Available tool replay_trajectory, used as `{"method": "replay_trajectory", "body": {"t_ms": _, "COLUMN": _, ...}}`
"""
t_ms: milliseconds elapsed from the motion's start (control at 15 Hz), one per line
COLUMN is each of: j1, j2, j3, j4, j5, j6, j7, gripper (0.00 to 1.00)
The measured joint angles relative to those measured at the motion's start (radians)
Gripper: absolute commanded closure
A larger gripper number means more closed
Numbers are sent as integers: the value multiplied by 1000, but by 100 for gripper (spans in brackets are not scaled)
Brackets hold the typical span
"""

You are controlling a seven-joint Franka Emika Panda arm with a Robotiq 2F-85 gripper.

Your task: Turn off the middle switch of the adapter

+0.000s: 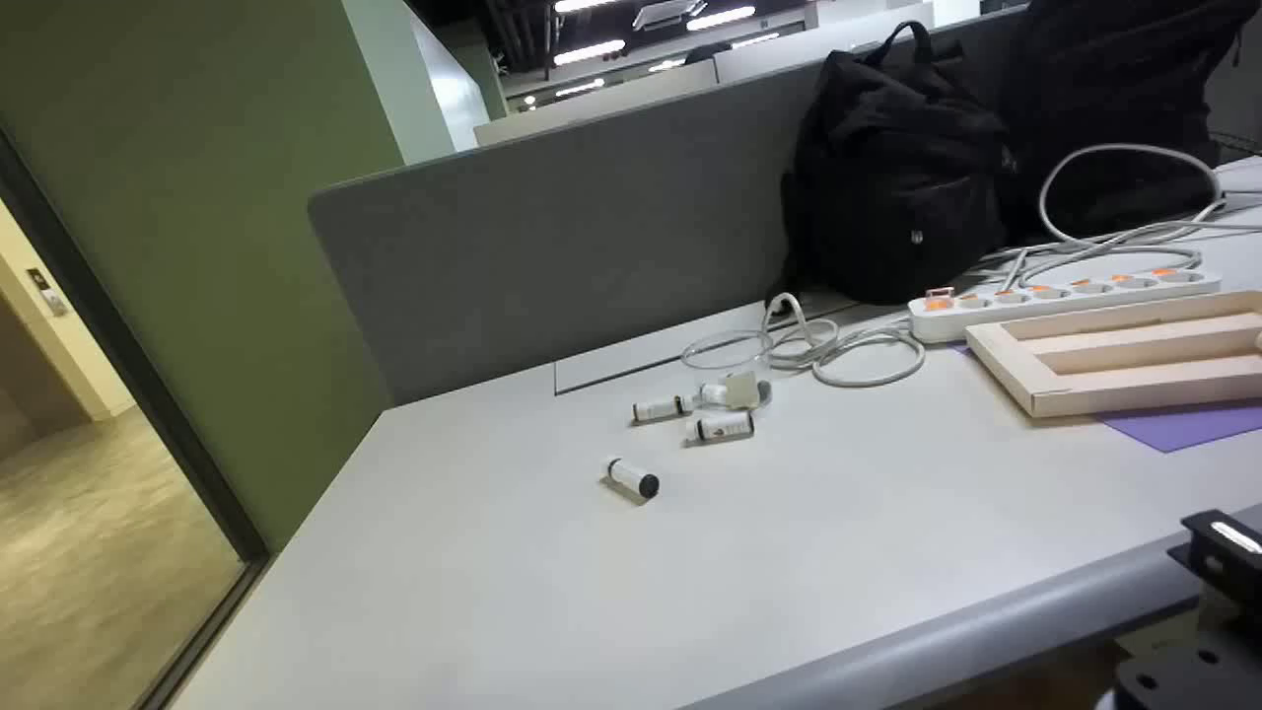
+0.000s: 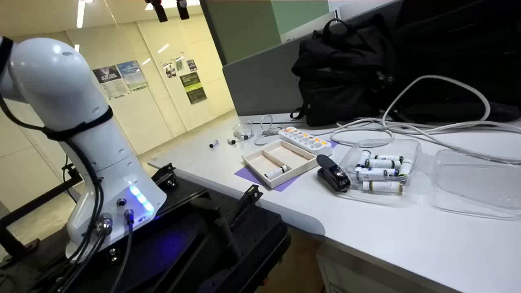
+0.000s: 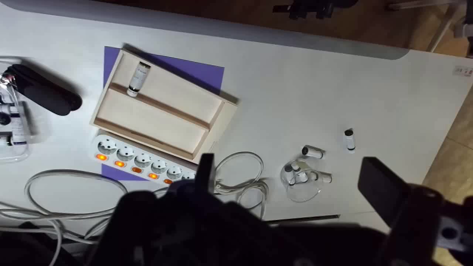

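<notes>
In the wrist view my pincer [image 3: 290, 166] hides one end of the adapter [image 3: 142, 160] and the edge crops the clear box [image 3: 18, 157]; in an exterior view my arm [image 2: 53, 81] is cut off and I cannot read the bottles [image 2: 382, 186]

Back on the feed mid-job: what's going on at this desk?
Nothing is gripped: the arm has its jaws wide open, high above the desk, not touching the adapter. The adapter lies beside the tray, which holds one bottle. In the wrist view three switches glow orange and two look darker; the jaws block one end, so I can't be sure which counts as the middle one.
</notes>
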Motion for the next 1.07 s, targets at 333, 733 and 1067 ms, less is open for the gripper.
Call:
{"method": "replay_trajectory", "body": {"t_ms": 333, "j1": 0, "j2": -1, "j3": 0, "j4": 0, "j5": 0, "j6": 0, "j7": 0, "gripper": 0}}
{"method": "replay_trajectory", "body": {"t_ms": 733, "j1": 0, "j2": -1, "j3": 0, "j4": 0, "j5": 0, "j6": 0, "j7": -1, "gripper": 0}}
{"method": "replay_trajectory", "body": {"t_ms": 1067, "j1": -7, "j2": 36, "j3": -18, "j4": 8, "j5": -1, "j6": 91, "j7": -20, "gripper": 0}}
